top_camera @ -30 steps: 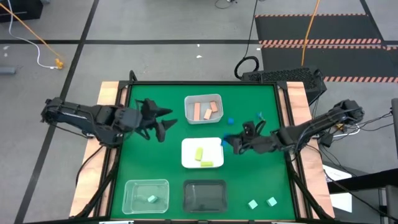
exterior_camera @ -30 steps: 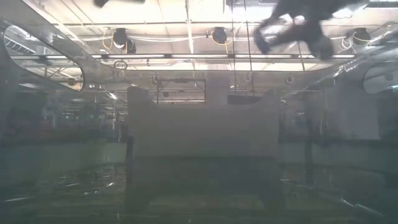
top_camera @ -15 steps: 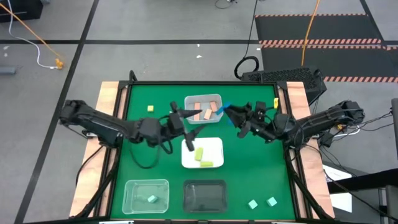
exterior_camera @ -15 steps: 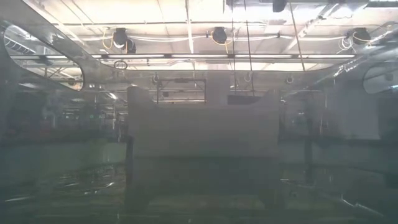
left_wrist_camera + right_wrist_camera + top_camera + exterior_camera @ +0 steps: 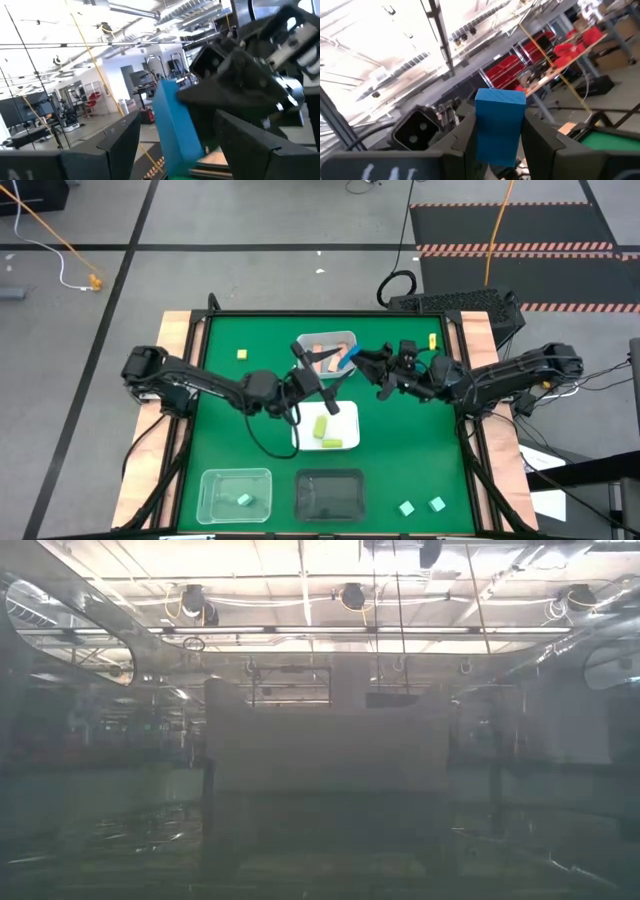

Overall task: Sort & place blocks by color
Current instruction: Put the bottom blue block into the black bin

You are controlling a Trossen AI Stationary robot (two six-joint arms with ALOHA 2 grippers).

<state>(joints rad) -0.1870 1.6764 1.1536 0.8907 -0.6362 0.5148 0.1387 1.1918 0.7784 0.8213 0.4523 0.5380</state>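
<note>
My right gripper reaches in from the table's right and is shut on a blue bar block, held in the air over the clear tray that holds salmon-pink blocks. My left gripper comes from the table's left and is open. It points at the blue block, and its fingers stand short of the block on either side without touching. Two yellow-green blocks lie in the white tray. A mint block lies in the near-left clear tray. My right gripper pinches the blue block between its two fingers, one on each long side. The block's free end sticks out past the fingertips. The fingers come from the table's right, slanting a little upward. The block is lifted clear of table and trays.
A black tray sits at the near edge beside the clear tray. Two mint blocks lie near the near-right corner. A single yellow block lies at the far left of the green mat.
My left gripper has swept from the table's left to the middle and stayed open. My right gripper has carried the blue block up off the mat, then toward the far edge and the left. The two grippers now face each other over the far trays.
</note>
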